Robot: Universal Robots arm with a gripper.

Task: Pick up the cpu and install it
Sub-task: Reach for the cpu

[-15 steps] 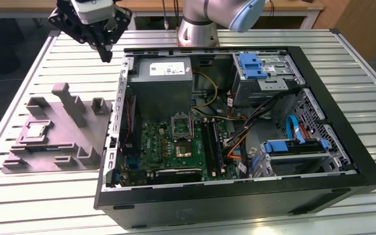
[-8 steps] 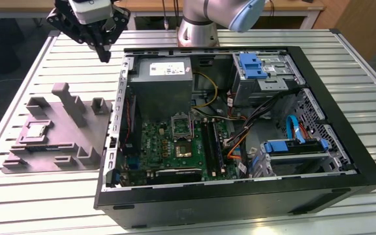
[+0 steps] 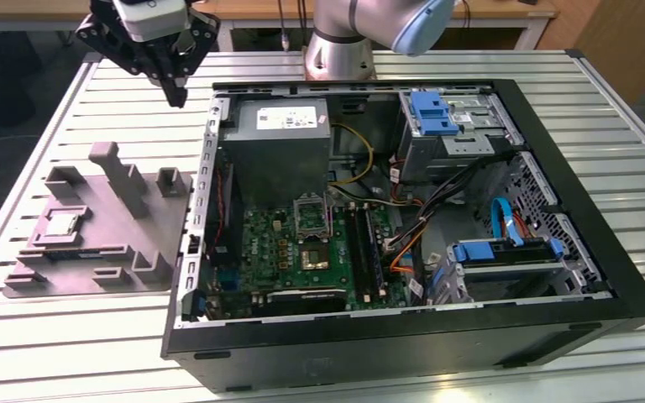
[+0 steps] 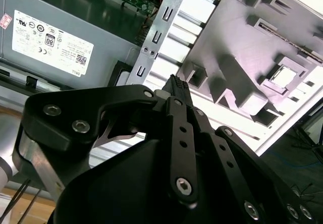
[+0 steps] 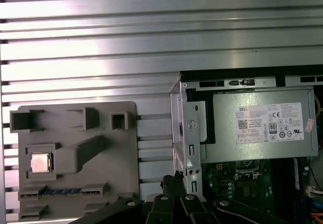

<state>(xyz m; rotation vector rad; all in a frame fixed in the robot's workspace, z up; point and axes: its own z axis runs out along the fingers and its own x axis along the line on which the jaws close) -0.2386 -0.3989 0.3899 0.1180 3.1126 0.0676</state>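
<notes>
The tool (image 3: 175,94) hangs over the desk (image 3: 76,353) with its fingers (image 4: 176,103) pressed together and nothing between them. In the exterior view it is near the desk's far edge, just outside the far corner of the open computer case (image 3: 412,336) on the exterior view's left.

Inside that corner of the case sits the grey power supply (image 3: 283,143) with a white label. Past it lies the green motherboard (image 3: 289,252), with a metal-framed socket (image 3: 313,252).

On the desk beside the case, toward the desk's edge at the exterior view's left, lies a flat grey holder (image 3: 110,243) with raised blocks and recesses. The cpu (image 3: 63,223) rests flat in a square recess of that holder, silvery top up, well apart from the tool. In the first wrist view the cpu (image 5: 41,162) shows in the same recess.
</notes>
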